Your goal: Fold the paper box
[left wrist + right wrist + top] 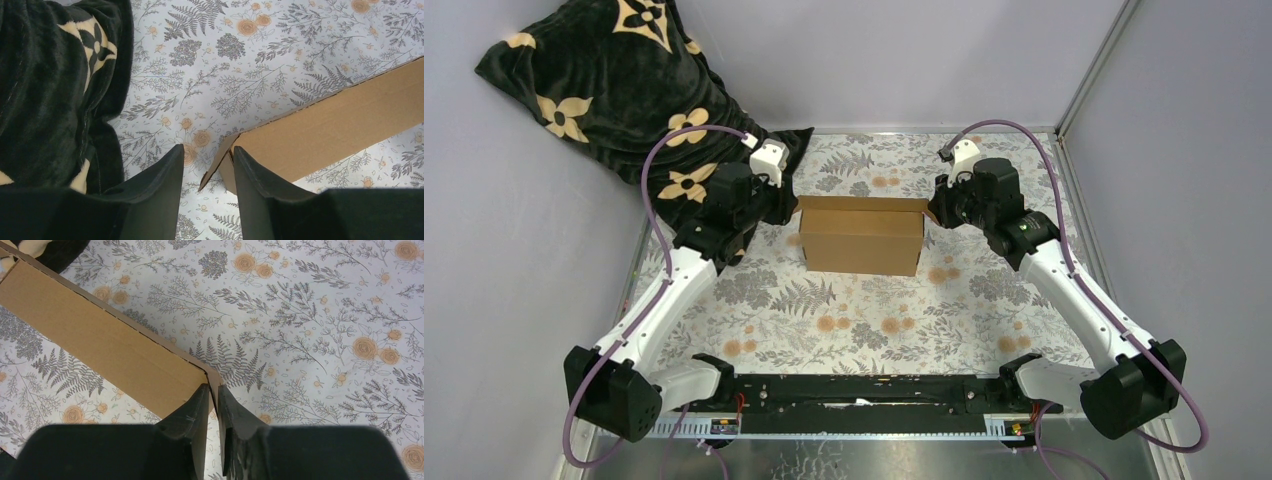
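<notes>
Position: the paper box (862, 240) stands at the centre of the overhead view on the floral tablecloth (864, 330). Its walls are raised and its top is covered by a flat panel. The long axis runs left to right across the frame, in line with the gap between the two wrists.

Left gripper (790, 207): at the box's left end, just right of the black flower-print cushion (604, 80). In the left wrist view the jaws stand apart. The left end flap (216, 162) lies in the gap between them, splayed outward from the box corner. The right-hand finger (252, 185) is against or just beside the box end; contact cannot be confirmed. No pinch is made.

Right gripper (213, 388): at the box's right end. In the right wrist view the jaws are drawn together on the thin right end flap (216, 376), card edge between the tips. From there the box body runs to the upper left of that frame.

Assessment: both arms are equally near, one at each end. The next move appears to turn on the left flap, which lies between open jaws and angled away from the wall. Closing there would match the right side's hold, allowing both ends to be turned inward along the same axis. Risk: the box could skew if only one end is held.
</notes>
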Controlling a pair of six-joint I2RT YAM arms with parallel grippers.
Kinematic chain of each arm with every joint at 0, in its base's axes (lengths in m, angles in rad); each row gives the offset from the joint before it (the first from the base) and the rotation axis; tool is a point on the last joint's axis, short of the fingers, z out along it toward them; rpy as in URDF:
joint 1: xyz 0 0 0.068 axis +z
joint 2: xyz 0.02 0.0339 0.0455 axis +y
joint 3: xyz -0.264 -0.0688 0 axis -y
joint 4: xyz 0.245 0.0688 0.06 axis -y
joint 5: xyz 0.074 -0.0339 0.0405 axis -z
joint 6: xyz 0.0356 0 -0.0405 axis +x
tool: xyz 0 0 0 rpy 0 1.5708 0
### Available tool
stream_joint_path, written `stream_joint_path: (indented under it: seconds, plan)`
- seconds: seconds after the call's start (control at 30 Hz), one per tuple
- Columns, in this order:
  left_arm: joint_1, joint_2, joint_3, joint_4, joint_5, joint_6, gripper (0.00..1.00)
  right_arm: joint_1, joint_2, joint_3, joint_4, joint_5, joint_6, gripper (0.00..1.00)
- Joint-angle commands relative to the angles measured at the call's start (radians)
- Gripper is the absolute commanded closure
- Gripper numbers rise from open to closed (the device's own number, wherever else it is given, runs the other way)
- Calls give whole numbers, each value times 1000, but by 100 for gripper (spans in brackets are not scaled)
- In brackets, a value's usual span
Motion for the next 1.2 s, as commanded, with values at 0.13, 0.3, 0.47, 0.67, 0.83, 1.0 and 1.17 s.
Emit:
stream_joint_path:
  seconds: [0.13, 0.3, 0.47, 0.67, 0.83, 1.0, 1.17]
  plan:
    - [9, 13, 42, 41, 28, 7, 59, 8, 2, 50, 37, -8, -12, 83]
    - [12, 21, 46, 37, 38, 6, 63, 8, 6, 51, 38, -10, -11, 85]
    - [14, 22, 48, 37, 45, -20, 65, 8, 8, 49, 39, -10, -10, 88]
    - [14, 25, 50, 36, 52, -23, 68, 8, 8, 53, 36, -8, -7, 94]
    - [14, 33, 52, 35, 58, -29, 73, 9, 8, 52, 38, -10, -5, 95]
    - [15, 35, 60, 33, 64, -34, 76, 9, 7, 54, 37, -11, -3, 95]
    - [14, 41, 68, 25, 65, -41, 77, 11, 9, 63, 32, -12, 5, 96]
